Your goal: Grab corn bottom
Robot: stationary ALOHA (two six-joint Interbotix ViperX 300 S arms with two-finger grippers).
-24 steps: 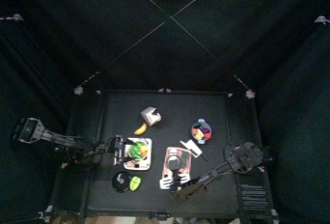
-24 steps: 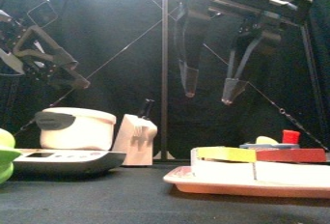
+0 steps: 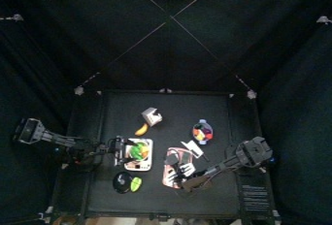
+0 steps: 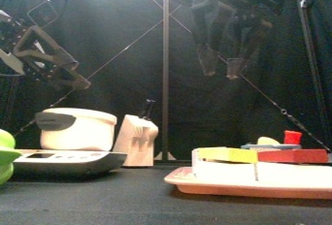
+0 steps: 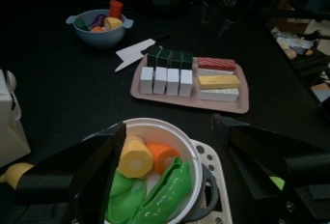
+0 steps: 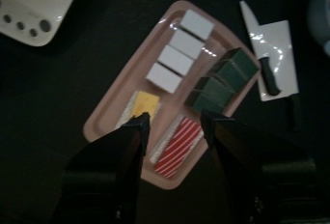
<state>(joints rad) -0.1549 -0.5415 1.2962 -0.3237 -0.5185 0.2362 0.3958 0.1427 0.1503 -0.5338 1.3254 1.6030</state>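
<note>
We see the corn [image 5: 134, 156] lying in the white bowl [image 5: 194, 148] near the table's left edge, left gripper [image 5: 161, 165] spread open around it, right gripper [image 6: 177, 131] open over the pink tray [image 6: 108, 109], knife [image 6: 265, 58] beside.

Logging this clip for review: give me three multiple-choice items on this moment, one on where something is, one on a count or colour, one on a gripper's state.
1. Where is the corn piece?
A. in the white bowl under the left gripper
B. on the pink tray
C. in the blue bowl

2. How many white blocks lie in a row on the tray?
A. two
B. four
C. six

3. How do the left gripper's jaws stand?
A. shut on the corn
B. shut on nothing
C. open

Key: 1 A, the yellow piece lies among vegetables in that bowl; 2 B, the right wrist view shows four; 3 C, the jaws stand apart either side of the bowl.
</note>
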